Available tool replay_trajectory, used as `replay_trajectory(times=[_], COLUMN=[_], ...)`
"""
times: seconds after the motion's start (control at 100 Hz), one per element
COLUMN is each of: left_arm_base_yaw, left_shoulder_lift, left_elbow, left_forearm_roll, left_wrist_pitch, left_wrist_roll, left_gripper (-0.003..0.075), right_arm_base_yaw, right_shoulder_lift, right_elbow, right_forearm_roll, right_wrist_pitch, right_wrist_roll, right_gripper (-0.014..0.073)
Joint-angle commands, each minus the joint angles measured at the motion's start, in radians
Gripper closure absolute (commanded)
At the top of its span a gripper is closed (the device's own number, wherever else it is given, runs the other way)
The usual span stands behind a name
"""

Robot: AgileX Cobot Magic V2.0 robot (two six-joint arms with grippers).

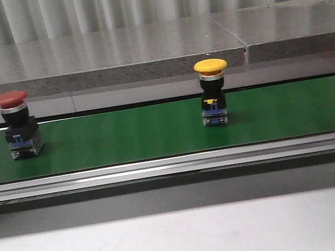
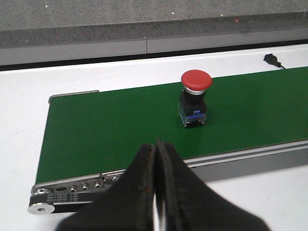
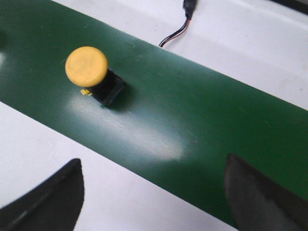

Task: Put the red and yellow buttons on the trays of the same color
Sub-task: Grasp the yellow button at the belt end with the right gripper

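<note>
Upright on the green belt: red button and yellow button, caps skyward, well apart. Left gripper pinched together, empty; right gripper spread wide.

Red button is being seen upright at left end of green conveyor belt; yellow button is being seen upright right of centre, well apart; grey stone ledge is being seen behind
</note>
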Motion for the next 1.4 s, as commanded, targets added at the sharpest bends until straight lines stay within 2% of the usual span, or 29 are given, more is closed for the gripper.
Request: replay_trajectory(times=[0.0,0.33,0.82,0.91,1.15,1.29,1.39], left_arm_base_yaw=[-0.008,-0.008,-0.008,-0.008,-0.008,-0.008,-0.008], left_shoulder_lift=[0.006,0.006,0.006,0.006,0.006,0.006,0.006], left_elbow=[-0.026,-0.026,-0.026,-0.026,-0.026,-0.026,-0.026], left_forearm_roll=[-0.003,-0.003,-0.003,-0.003,-0.003,-0.003,-0.003], left_wrist_pitch=[-0.067,-0.067,-0.067,-0.067,-0.067,-0.067,-0.067], left_wrist_roll=[-0.002,-0.002,-0.002,-0.002,-0.002,-0.002,-0.002], left_gripper=[0.0741,0.0741,0.0741,0.0741,0.0741,0.0741,0.0741], right_arm_base_yaw=[0.02,0.083,0.087,0.087,0.087,0.087,0.087], right_shoulder_lift=[0.046,0.255,0.4,0.412,0.431,0.421,0.402], right_elbow=[-0.08,-0.239,-0.308,-0.308,-0.308,-0.308,-0.308], right_forearm_roll=[0.018,0.02,0.02,0.02,0.018,0.013,-0.042], right_wrist_pitch=[0.004,0.133,0.088,0.064,0.067,0.058,0.056], right_wrist_roll=[-0.01,-0.019,-0.02,-0.02,-0.019,0.007,0.158], right_gripper=[-0.0004,-0.0004,0.0005,0.0061,0.0302,0.0343,0.0342])
